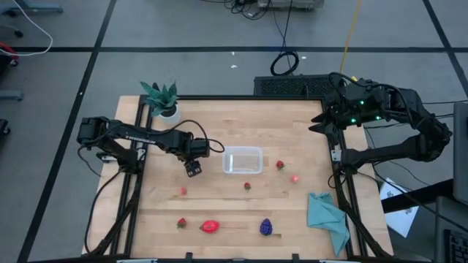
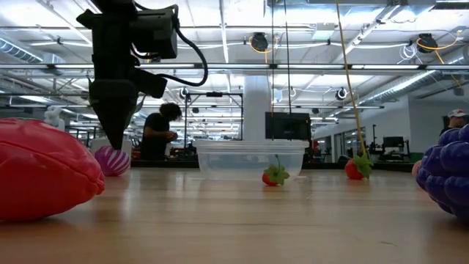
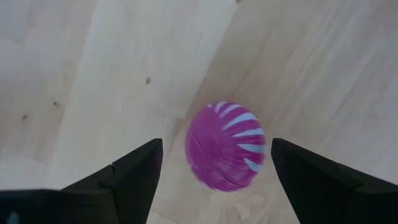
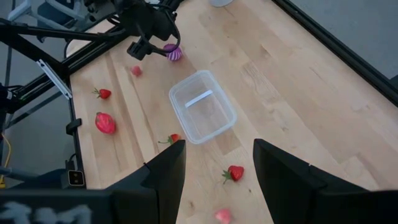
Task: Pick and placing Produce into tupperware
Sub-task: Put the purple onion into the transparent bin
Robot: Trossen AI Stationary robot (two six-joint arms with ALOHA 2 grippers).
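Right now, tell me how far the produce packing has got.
Done: nothing; the container looks empty. In hand: the open left gripper hangs over the magenta ball, not gripping. Left: that ball, the strawberries, the bigger red piece, the purple cluster. The right gripper waits at the table's edge.

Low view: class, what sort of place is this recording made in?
Probably a robotics lab or workshop: a wooden table framed by two robot arms, ceiling lights and monitors behind, cables on the floor.
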